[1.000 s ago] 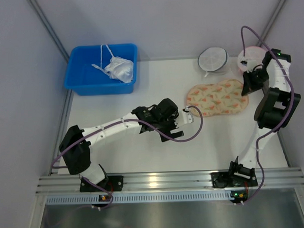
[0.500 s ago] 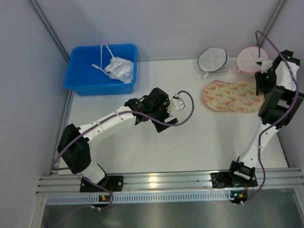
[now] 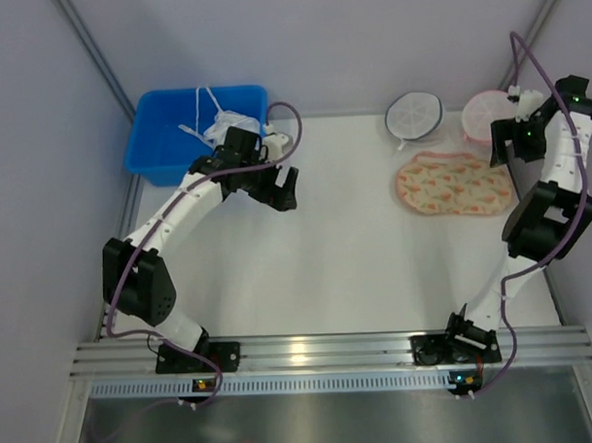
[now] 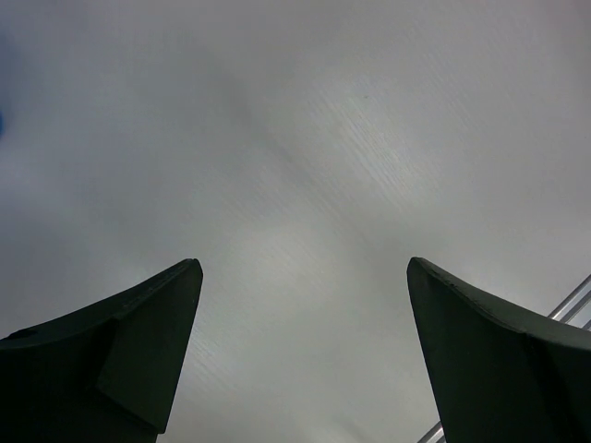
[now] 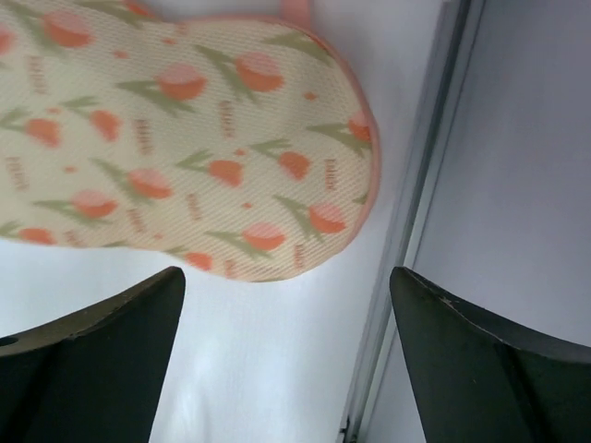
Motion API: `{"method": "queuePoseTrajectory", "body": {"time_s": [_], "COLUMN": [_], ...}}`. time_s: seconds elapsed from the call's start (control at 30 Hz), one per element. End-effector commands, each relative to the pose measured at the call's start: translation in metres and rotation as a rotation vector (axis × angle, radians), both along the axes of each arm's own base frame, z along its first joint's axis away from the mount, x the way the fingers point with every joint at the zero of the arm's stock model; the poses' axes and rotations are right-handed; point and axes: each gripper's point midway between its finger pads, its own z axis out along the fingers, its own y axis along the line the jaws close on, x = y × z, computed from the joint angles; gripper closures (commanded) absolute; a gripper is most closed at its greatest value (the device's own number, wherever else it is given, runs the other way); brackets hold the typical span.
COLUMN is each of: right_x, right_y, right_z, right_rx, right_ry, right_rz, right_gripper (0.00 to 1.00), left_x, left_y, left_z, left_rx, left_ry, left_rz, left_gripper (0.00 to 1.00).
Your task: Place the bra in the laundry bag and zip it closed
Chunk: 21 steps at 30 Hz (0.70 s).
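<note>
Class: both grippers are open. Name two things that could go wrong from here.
The left gripper hangs near the blue bin, where string straps of the white bra could snag on the rim. The laundry bag lies shut close to the side rail; a push could jam it there.

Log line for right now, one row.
left claw: open, empty, by blue bin | right claw: open, empty, beside laundry bag | bag folded shut
</note>
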Motion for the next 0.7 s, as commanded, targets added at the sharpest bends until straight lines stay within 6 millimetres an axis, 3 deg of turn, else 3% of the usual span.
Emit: {"method": "queuePoseTrajectory", "body": {"time_s": [0.0, 0.03, 0.07, 0.1, 0.13, 0.17, 0.2, 0.23, 0.3, 0.33, 0.37, 0.4, 0.43, 0.47, 0.53, 0.67], "right_x": [-0.021, -0.025, -0.033, -0.042, -0.049, -0.053, -0.061, -0.067, -0.085, -0.101, -0.101, -0.113, -0.125, -0.130, -0.147, -0.163], "right_y": [0.078, 0.092, 0.123, 0.142, 0.158, 0.190, 0.208, 0.223, 0.269, 0.282, 0.295, 0.309, 0.314, 0.318, 0.330, 0.329], "right_z": [0.079, 0.079, 0.067, 0.077, 0.064, 0.064, 0.073, 0.058, 0.063, 0.043, 0.043, 0.044, 0.023, 0.018, 0.009, 0.003], "right_rx": [0.093, 0.104, 0.143, 0.150, 0.173, 0.214, 0.228, 0.257, 0.343, 0.379, 0.409, 0.423, 0.428, 0.422, 0.427, 0.415], "right_ry": [-0.153, -0.150, -0.111, -0.136, -0.115, -0.113, -0.149, -0.134, -0.155, -0.106, -0.146, -0.161, -0.125, -0.126, -0.126, -0.132], "right_rz": [0.128, 0.144, 0.193, 0.225, 0.244, 0.282, 0.308, 0.325, 0.400, 0.416, 0.451, 0.482, 0.489, 0.505, 0.566, 0.593], "right_gripper": [0.06, 0.03, 0.01, 0.00, 0.01, 0.01, 0.01, 0.01, 0.01, 0.01, 0.01, 0.01, 0.00, 0.00, 0.01, 0.01], "left_x": [0.001, 0.004, 0.010, 0.011, 0.016, 0.020, 0.020, 0.019, 0.013, 0.005, -0.003, -0.014, -0.019, -0.025, -0.039, -0.053], "left_y": [0.008, 0.014, 0.024, 0.030, 0.038, 0.048, 0.054, 0.062, 0.069, 0.070, 0.067, 0.068, 0.069, 0.068, 0.075, 0.087], "left_z": [0.031, 0.035, 0.038, 0.047, 0.050, 0.053, 0.053, 0.058, 0.061, 0.050, 0.047, 0.034, 0.029, 0.024, 0.006, -0.014], "left_rx": [-0.157, -0.160, -0.155, -0.153, -0.129, -0.111, -0.096, -0.080, -0.062, -0.055, -0.071, -0.070, -0.072, -0.074, -0.050, 0.006], "left_ry": [0.064, 0.052, 0.028, -0.006, -0.036, -0.069, -0.081, -0.112, -0.143, -0.116, -0.099, -0.067, -0.049, -0.039, -0.009, 0.004], "left_rz": [0.056, 0.070, 0.087, 0.092, 0.116, 0.125, 0.135, 0.150, 0.144, 0.140, 0.118, 0.111, 0.106, 0.089, 0.098, 0.107], "left_gripper": [0.01, 0.01, 0.01, 0.02, 0.01, 0.01, 0.01, 0.01, 0.01, 0.01, 0.02, 0.01, 0.01, 0.01, 0.01, 0.01]}}
